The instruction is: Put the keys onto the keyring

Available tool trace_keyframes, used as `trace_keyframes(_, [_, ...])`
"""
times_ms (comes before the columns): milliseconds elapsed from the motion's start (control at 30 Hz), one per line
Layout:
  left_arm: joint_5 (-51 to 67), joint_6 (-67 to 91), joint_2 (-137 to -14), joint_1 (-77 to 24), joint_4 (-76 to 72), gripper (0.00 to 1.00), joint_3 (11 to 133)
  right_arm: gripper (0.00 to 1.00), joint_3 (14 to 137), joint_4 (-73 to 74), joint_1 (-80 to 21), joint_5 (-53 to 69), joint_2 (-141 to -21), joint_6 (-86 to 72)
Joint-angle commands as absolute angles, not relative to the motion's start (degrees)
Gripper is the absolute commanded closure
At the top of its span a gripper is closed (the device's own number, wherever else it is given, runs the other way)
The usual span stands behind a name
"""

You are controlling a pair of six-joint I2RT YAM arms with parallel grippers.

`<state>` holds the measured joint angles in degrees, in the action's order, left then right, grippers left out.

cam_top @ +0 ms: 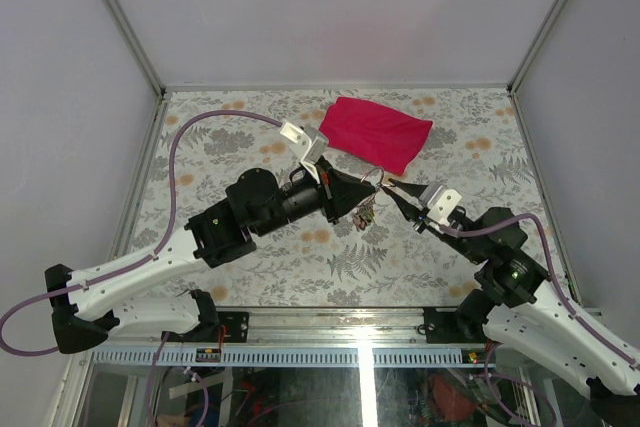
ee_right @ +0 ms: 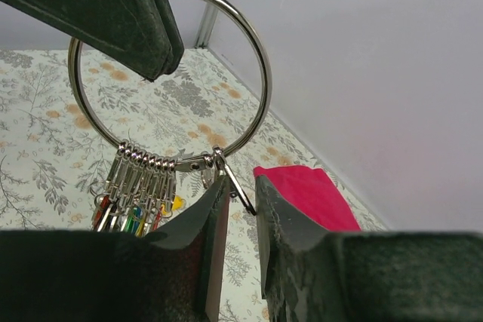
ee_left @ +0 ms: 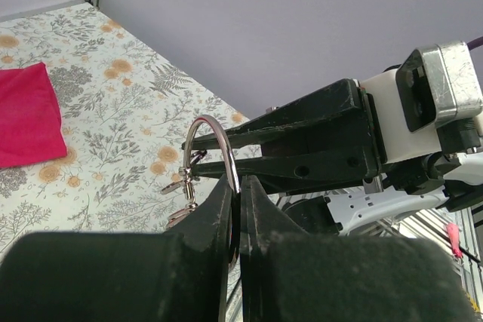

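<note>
My left gripper [cam_top: 362, 190] is shut on the thin silver keyring [ee_left: 219, 137] and holds it upright above the table; its jaws pinch the wire [ee_left: 240, 185]. A bunch of keys [ee_right: 132, 213] with green, red and yellow heads hangs from the keyring [ee_right: 260, 73] on silver clips, also seen from above [cam_top: 364, 211]. My right gripper [ee_right: 240, 186] meets the ring from the right [cam_top: 388, 185]. Its jaws stand a little apart, open. One silver snap clip [ee_right: 240, 183] hangs from the ring down between its fingertips. The key on that clip is hidden.
A magenta cloth [cam_top: 378, 132] lies on the floral tabletop [cam_top: 250, 137] behind the grippers, also in the right wrist view [ee_right: 306, 197]. White walls and metal posts enclose the table. The two arms meet nose to nose at mid-table.
</note>
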<state>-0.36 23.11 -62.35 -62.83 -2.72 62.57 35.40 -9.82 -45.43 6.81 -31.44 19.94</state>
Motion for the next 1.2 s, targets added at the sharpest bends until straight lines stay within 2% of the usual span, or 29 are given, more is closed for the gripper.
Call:
trace_keyframes(0, [2.01,23.07,-61.93,-62.81,-6.46,1.0,63.8,0.73,36.56,-13.39,-45.53,8.17,-32.31,20.75])
trace_keyframes(233, [2.13,22.92,-61.85,-62.79,-6.31,1.0,63.76,0.65,36.99,-11.79,-45.52,8.13,-32.69,22.56])
trace_keyframes(567, [1.94,22.54,-61.5,-62.82,-5.9,1.0,63.78,0.63,36.55,-11.44,-45.53,9.4,-31.71,23.39])
trace_keyframes(1167, [4.9,17.87,-62.37,-62.79,3.87,1.0,70.36,0.61,33.67,-10.01,-45.52,11.6,-25.31,23.58])
